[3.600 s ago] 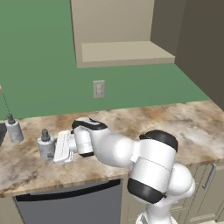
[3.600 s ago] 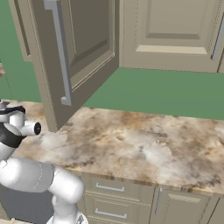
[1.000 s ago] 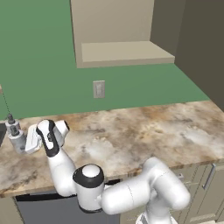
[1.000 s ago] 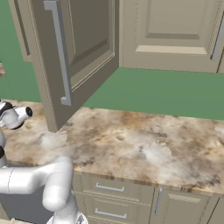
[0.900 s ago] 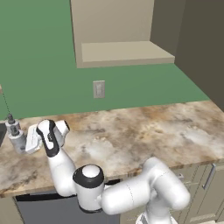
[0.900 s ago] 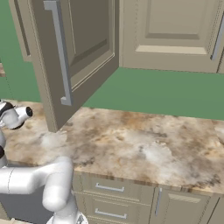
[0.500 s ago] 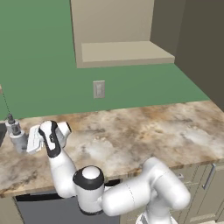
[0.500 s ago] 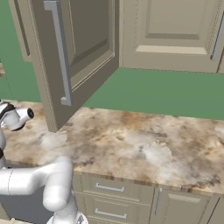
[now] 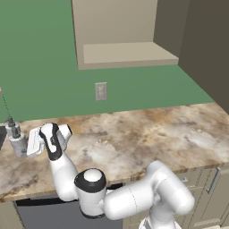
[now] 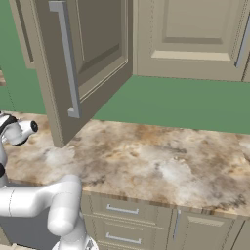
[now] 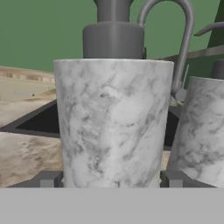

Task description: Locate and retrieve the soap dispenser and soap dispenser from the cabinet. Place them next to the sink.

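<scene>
Standing upright at the centre of the hand view: a marbled soap dispenser (image 11: 114, 122), dark pump head at the top, finger tips (image 11: 49, 179) sitting close on both sides of its base; whether clamping or merely flanking it cannot be told. Standing just beside it at the right edge of that view: the second soap dispenser (image 11: 201, 131), its spout poking in at the upper right. Showing behind both bottles: the dark basin of a sink (image 11: 39, 123) and a curved grey faucet (image 11: 183, 43).

Showing in the left base view, at the far left middle: one dispenser (image 9: 17, 139) on the marbled counter (image 9: 147, 134), with the gripper (image 9: 36, 142) just beside it; the other bottle showing just behind the first. Hanging in the upper centre: the beige cabinet (image 9: 117, 27), its pale shelf board bare.

Showing in the right base view: an open cabinet door (image 10: 83, 58) with a bar handle in the upper left, drawers (image 10: 122, 211) under the counter, and the white hand (image 10: 17, 131) at the left edge.
</scene>
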